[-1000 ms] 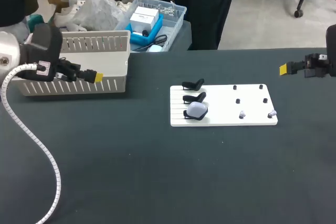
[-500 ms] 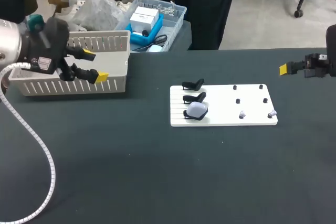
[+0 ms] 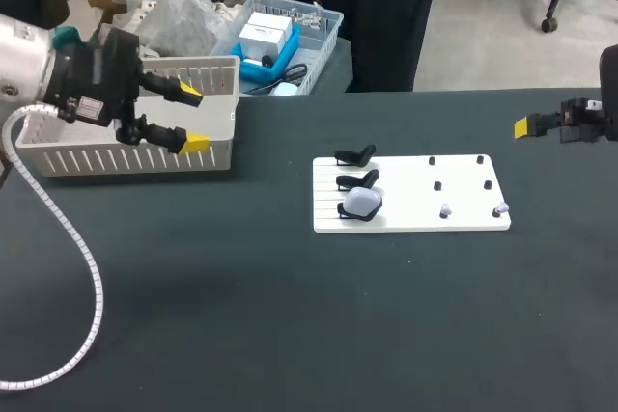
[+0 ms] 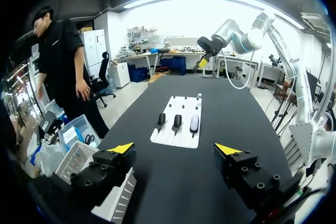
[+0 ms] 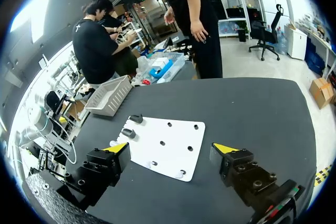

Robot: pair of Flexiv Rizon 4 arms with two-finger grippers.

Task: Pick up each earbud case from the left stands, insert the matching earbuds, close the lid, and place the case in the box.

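Observation:
A white board [image 3: 410,202] lies mid-table. Two bare black stands [image 3: 355,154] [image 3: 357,179] occupy its left side, and a third holds a pale earbud case [image 3: 362,204]. Two small earbuds [image 3: 445,210] [image 3: 500,209] sit on pegs at its right. My left gripper [image 3: 192,119] hangs open and empty at the right end of the white slotted box [image 3: 126,137]; in its wrist view [image 4: 174,148] the board [image 4: 173,137] and case [image 4: 194,124] lie far ahead. My right gripper [image 3: 523,126] [image 5: 170,148] is open and empty, right of the board [image 5: 168,142].
A blue-grey bin [image 3: 290,41] of small parts stands behind the slotted box, near the table's back edge. Several bare black pegs [image 3: 437,185] stick up from the board's right half. Dark tabletop [image 3: 290,315] stretches in front of the board.
My left arm has swung up and a little right, its wrist turning so both yellow tips show at the box's right end. The right arm, the board and the case have not moved.

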